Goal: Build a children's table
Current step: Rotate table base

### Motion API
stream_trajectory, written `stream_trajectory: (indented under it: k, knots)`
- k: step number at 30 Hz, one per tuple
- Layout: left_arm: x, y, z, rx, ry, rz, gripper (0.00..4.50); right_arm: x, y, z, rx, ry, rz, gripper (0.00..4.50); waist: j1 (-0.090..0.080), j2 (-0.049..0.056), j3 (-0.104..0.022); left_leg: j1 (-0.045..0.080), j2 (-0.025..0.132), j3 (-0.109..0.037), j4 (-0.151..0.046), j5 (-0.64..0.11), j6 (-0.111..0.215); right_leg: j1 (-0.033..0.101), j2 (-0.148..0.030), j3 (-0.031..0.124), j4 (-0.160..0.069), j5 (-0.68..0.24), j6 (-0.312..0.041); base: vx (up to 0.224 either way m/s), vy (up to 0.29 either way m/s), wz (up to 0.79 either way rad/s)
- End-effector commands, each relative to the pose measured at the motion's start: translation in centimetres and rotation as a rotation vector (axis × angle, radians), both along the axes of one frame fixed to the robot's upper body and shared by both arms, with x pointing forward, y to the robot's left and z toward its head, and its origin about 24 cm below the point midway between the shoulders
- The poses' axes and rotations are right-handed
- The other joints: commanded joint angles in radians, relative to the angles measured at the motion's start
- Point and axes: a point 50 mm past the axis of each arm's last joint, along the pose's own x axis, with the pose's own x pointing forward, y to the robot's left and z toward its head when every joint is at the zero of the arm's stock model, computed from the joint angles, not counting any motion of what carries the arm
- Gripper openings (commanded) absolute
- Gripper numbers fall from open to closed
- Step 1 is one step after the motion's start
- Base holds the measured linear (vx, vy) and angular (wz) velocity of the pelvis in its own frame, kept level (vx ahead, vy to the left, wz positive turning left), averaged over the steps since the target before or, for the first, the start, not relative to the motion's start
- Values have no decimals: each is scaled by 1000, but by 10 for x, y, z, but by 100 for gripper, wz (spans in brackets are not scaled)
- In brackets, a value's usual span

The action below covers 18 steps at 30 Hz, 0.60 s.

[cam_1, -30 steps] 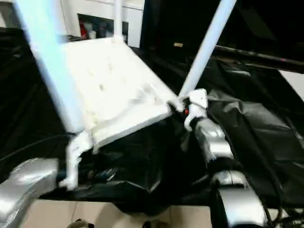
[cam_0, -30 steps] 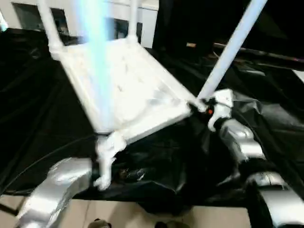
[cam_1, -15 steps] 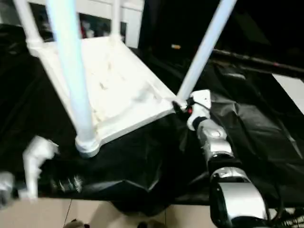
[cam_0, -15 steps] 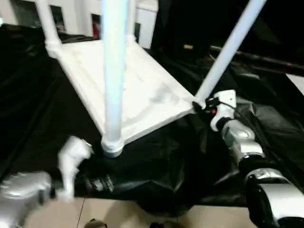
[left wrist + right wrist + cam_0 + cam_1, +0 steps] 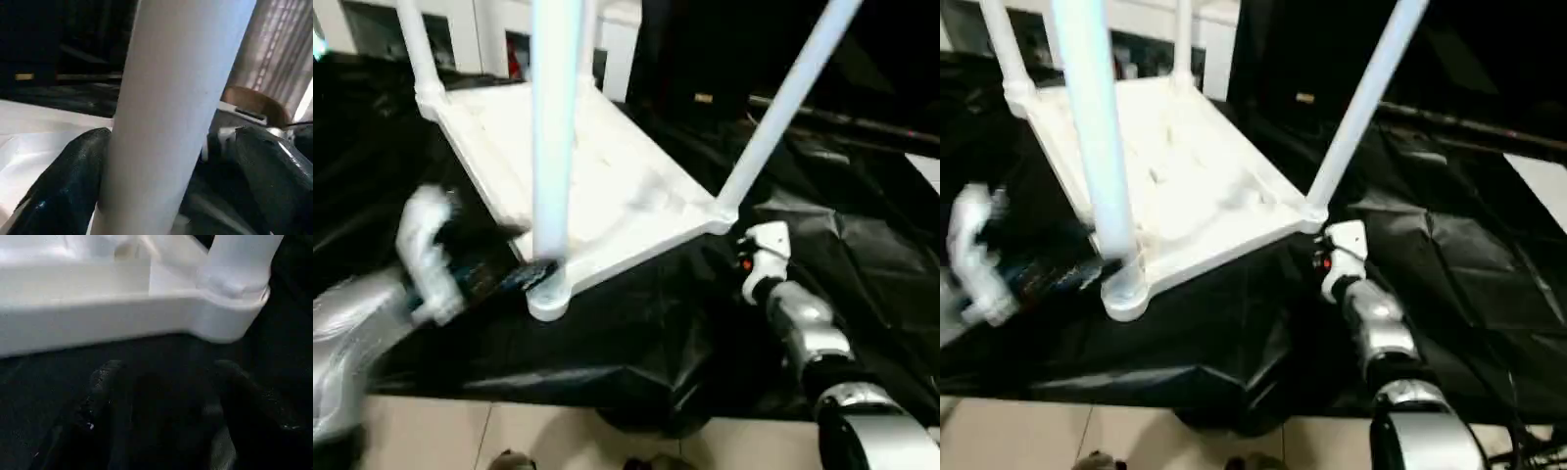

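A: Tabletop (image 5: 597,186) upside down on the black cloth (image 5: 636,333), legs up. Left gripper (image 5: 161,161) spread around near leg (image 5: 553,147).

B: Right gripper (image 5: 161,416) apart, empty. Risk: sideways nudge unseats leg.

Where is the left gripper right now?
In the head views the left gripper reaches in from the robot's left to the near leg, just above its corner socket; its fingers flank that leg.

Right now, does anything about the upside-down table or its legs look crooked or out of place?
Yes. The tabletop lies underside up on the black cloth, its near corner at the cloth's edge. The right front leg leans outward to the right, while the near leg stands straight, between the left gripper fingers. No visible damage.
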Motion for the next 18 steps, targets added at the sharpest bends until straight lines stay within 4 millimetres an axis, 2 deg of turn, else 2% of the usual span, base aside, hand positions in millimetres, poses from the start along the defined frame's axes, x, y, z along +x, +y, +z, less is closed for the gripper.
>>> stream_trajectory:
  k: [1, 2, 3, 7, 9, 10, 12, 13, 14, 18]
  knots:
    - [5, -22, -1, -22, 2, -112, 441, 7, 6, 6, -31, 3, 18, 307, 1, 35, -65, 12, 17, -8, -75, -286, -48, 39, -35, 43, -71, -265, -147, 0, 0, 0]
    - [5, -22, -1, -22, 2, -112, 441, 7, 6, 6, -31, 3, 18, 307, 0, 36, -68, 8, 17, -9, -74, -271, -45, 42, -35, 43, -66, -243, -155, 0, 0, 0]
    - [12, -34, -1, -20, -7, -154, 441, 12, 16, 10, -33, -2, 43, 307, 0, 42, -66, 9, 18, -9, -76, -269, -43, 41, -35, 42, -67, -239, -159, 0, 0, 0]
    - [17, -51, -2, -16, -15, -217, 441, 17, 28, 15, -33, -17, 81, 307, 1, 42, -68, 9, 20, -8, -73, -244, -39, 46, -38, 43, -59, -198, -176, 0, 0, 0]
    - [18, -76, 1, -48, -21, -320, 441, 20, 43, 21, -8, -41, 131, 307, 3, 46, -70, 10, 19, -5, -70, -207, -30, 48, -37, 44, -54, -138, -189, 0, 0, 0]
    - [18, -76, 1, -48, -21, -320, 441, 20, 43, 21, -8, -41, 131, 307, 1, 42, -71, 7, 20, -4, -71, -199, -27, 51, -37, 44, -53, -126, -194, 0, 0, 0]
    - [16, -98, 3, -69, -20, -418, 441, 21, 53, 23, 0, -51, 173, 307, 2, 49, -72, 8, 20, -6, -71, -187, -23, 54, -37, 42, -48, -93, -208, 0, 0, 0]
    - [15, -106, 3, -73, -19, -453, 441, 20, 56, 23, -3, -49, 182, 307, 0, 47, -72, 7, 20, -5, -70, -187, -21, 54, -36, 43, -49, -89, -211, 0, 0, 0]
    - [14, -116, 2, -78, -21, -494, 441, 21, 60, 23, -4, -47, 189, 307, 1, 50, -74, 10, 20, -5, -70, -183, -20, 54, -37, 42, -48, -78, -215, 0, 0, 0]
    - [13, -143, 2, -82, -37, -572, 441, 20, 65, 22, 3, -46, 203, 307, -6, 43, -73, 3, 18, -4, -68, -188, -5, 60, -40, 43, -52, -90, -222, 0, 0, 0]
